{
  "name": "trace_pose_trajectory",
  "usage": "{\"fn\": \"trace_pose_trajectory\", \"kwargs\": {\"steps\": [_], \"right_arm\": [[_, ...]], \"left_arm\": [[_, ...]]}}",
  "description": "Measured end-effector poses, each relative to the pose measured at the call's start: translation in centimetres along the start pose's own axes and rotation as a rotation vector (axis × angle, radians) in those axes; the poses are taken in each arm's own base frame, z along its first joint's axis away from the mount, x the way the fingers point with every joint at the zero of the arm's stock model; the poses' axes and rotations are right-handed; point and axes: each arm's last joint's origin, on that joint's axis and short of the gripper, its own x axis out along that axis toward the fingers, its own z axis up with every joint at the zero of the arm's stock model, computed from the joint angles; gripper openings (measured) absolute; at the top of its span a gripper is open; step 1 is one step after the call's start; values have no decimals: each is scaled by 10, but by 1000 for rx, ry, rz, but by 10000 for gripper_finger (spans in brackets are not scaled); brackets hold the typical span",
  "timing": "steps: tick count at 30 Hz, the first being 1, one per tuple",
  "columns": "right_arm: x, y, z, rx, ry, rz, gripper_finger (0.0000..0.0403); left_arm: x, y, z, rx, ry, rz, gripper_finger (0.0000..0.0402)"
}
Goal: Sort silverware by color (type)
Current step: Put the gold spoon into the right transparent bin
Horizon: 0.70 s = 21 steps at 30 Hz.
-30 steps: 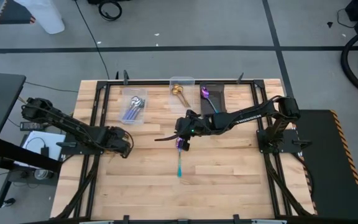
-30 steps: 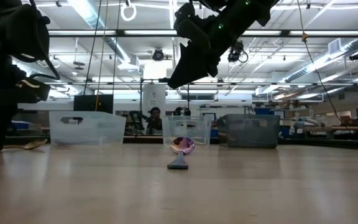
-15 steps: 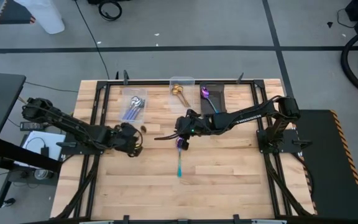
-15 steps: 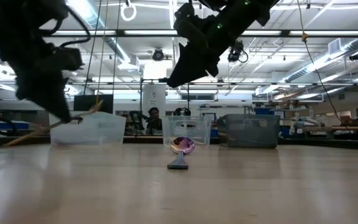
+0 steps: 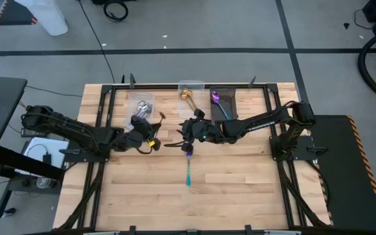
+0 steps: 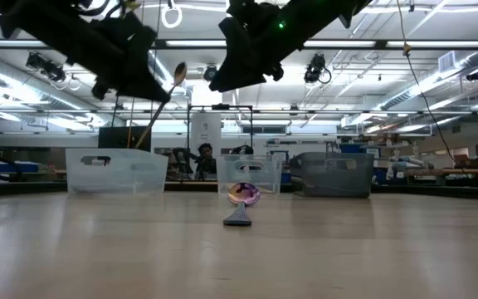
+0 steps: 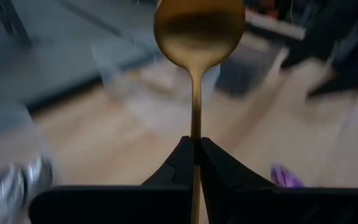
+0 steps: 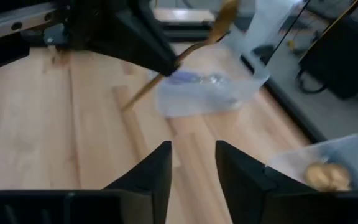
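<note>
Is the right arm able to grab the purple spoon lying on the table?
Probably yes. The right end effector hangs open high above the purple spoon, with nothing between them. The left end effector holds a gold spoon off to the side.

Obscured and indistinct items

Left wrist view: gold spoon (image 7: 197,25) bowl cropped at top edge; background bins blurred; purple spoon (image 7: 284,176) partly hidden.

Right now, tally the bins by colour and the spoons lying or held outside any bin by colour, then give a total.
Clear plastic rectangular bins: 2
Dark rectangular bin: 1
Gold metal spoon, held in the left gripper: 1
Purple-bowled, teal-handled metal spoon, flat on the table: 1
Total: 5
</note>
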Motion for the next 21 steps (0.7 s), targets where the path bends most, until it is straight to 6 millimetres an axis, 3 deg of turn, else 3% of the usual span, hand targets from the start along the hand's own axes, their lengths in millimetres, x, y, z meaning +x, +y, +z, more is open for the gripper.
{"fn": "trace_pose_trajectory", "kwargs": {"steps": [10, 21], "right_arm": [[-3, -3, 19, -32, -167, -82, 200], [-6, -8, 37, -52, -344, -82, 193]], "left_arm": [[5, -2, 44, 4, -308, -30, 19], [8, -4, 67, -54, -501, -201, 20]]}}
